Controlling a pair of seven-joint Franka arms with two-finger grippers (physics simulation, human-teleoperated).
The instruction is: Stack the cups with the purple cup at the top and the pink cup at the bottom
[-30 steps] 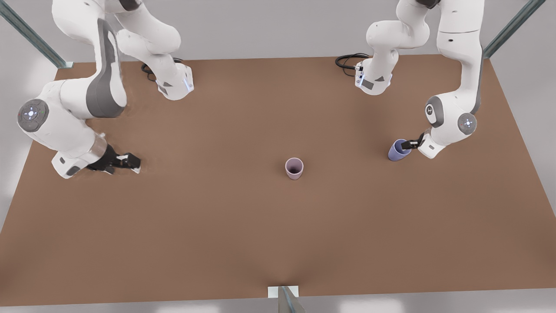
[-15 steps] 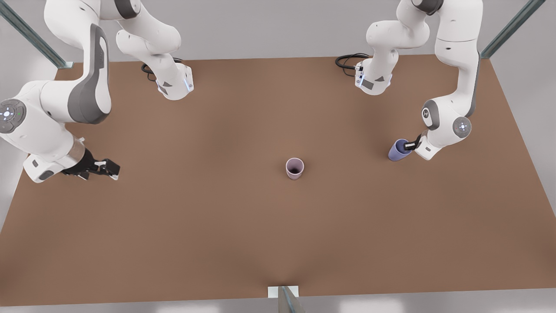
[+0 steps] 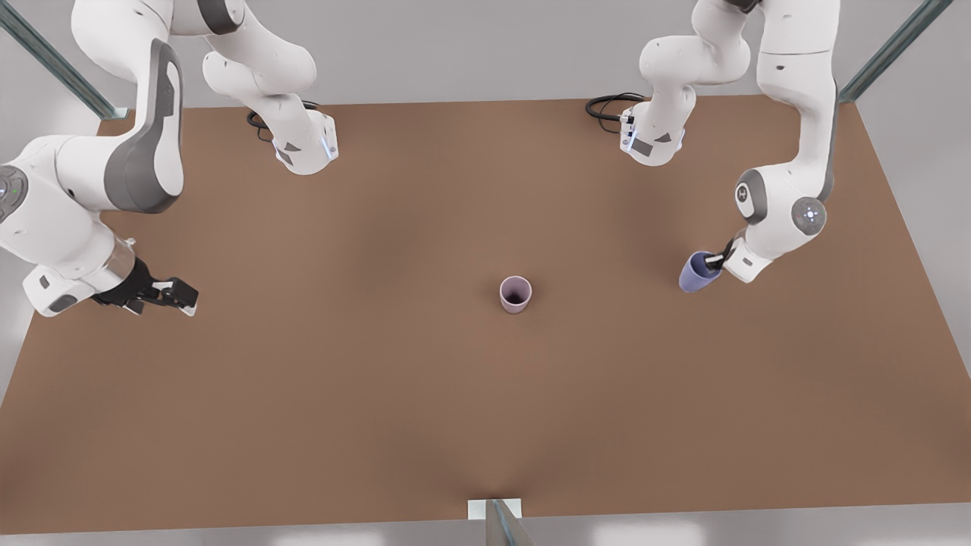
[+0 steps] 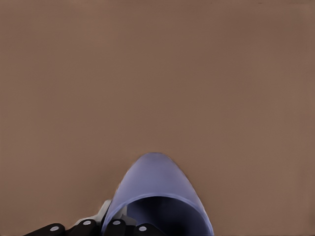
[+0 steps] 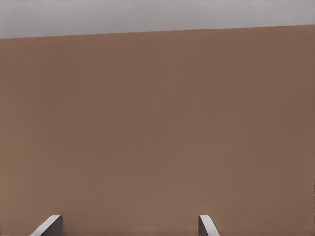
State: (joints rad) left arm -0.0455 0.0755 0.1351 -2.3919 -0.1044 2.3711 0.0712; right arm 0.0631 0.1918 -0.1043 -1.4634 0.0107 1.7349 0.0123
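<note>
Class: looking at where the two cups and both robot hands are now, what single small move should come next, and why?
Probably the left hand, shut on the rim of the bluish purple tapered cup, should carry it toward the pale pink tapered cup, which stands upright and alone mid-table. The right hand waits, open, over the brown table at the front view's left.

Simulated lab — bare brown table [image 3: 379, 394]

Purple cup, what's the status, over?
Left gripper shut on purple cup's rim, cup tilted. Right gripper open, waiting. Pink cup upright mid-table, path clear.
</note>
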